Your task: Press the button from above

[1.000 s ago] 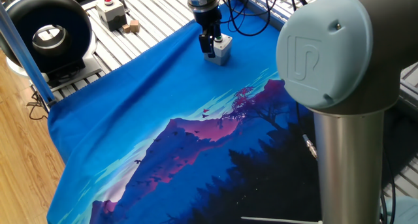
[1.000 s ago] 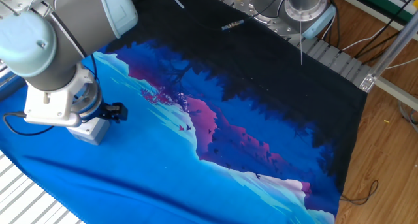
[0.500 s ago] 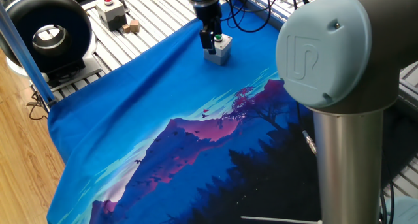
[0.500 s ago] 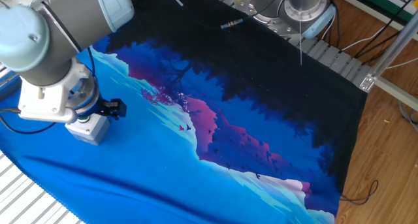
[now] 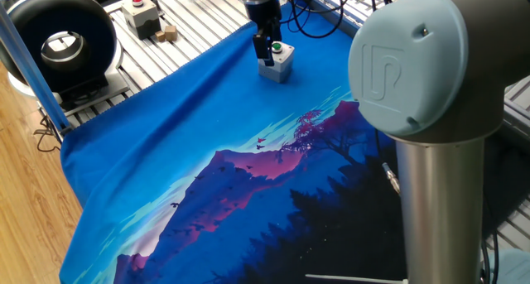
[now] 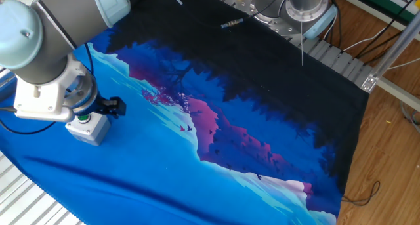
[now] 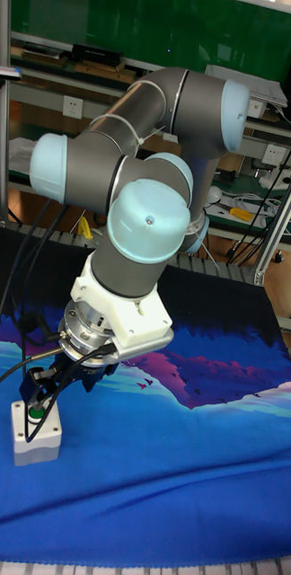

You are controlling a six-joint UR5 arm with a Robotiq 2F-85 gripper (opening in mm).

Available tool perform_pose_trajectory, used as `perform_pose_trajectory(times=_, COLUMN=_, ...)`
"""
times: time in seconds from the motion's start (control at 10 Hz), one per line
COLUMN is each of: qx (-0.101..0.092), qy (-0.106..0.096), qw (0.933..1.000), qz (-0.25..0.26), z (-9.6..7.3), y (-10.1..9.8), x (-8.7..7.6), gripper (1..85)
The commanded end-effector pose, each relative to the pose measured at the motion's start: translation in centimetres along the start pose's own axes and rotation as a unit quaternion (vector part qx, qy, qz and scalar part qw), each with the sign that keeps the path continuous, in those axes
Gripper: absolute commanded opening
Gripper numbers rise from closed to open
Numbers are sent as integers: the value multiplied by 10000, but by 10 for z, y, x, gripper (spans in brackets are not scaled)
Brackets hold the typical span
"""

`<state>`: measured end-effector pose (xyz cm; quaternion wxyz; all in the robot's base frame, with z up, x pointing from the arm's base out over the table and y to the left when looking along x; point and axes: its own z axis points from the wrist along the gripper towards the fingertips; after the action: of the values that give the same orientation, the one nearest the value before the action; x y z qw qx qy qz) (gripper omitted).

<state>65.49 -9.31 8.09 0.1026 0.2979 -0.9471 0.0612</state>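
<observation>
The button (image 5: 277, 47) is a small green cap with a silver ring on top of a light-grey cube box (image 5: 277, 66), standing on the blue cloth near its far edge. My gripper (image 5: 262, 50) hangs just above and a little to the left of it, fingers pointing down. In the tall fixed view the button (image 7: 36, 412) shows uncovered, with the gripper (image 7: 40, 391) a short way above it. From the other side the button (image 6: 83, 118) peeks out under my wrist. No view shows the fingertips clearly enough to tell a gap.
A grey box with a red button (image 5: 142, 16) and small wooden blocks (image 5: 168, 34) sit on the slatted table beyond the cloth (image 5: 190, 151). A black round device (image 5: 58, 40) stands at the left. My own arm joint (image 5: 426, 69) fills the right foreground.
The gripper has lifted off the box. It covered the top a second ago, and now the green button is uncovered below it.
</observation>
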Motion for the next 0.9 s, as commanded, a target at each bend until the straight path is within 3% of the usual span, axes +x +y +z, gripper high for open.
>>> perform_pose_trajectory(times=0.0, qx=-43, qy=7, qw=10000, qz=33, z=9, y=4, x=-5, gripper=803)
perform_pose_trajectory(times=0.2, qx=25, qy=28, qw=10000, qz=59, z=17, y=3, x=-7, gripper=793)
perform_pose_trajectory(times=0.5, qx=49, qy=177, qw=9998, qz=55, z=15, y=0, x=3, gripper=777)
perform_pose_trajectory(times=0.8, qx=12, qy=151, qw=9999, qz=63, z=13, y=1, x=1, gripper=777)
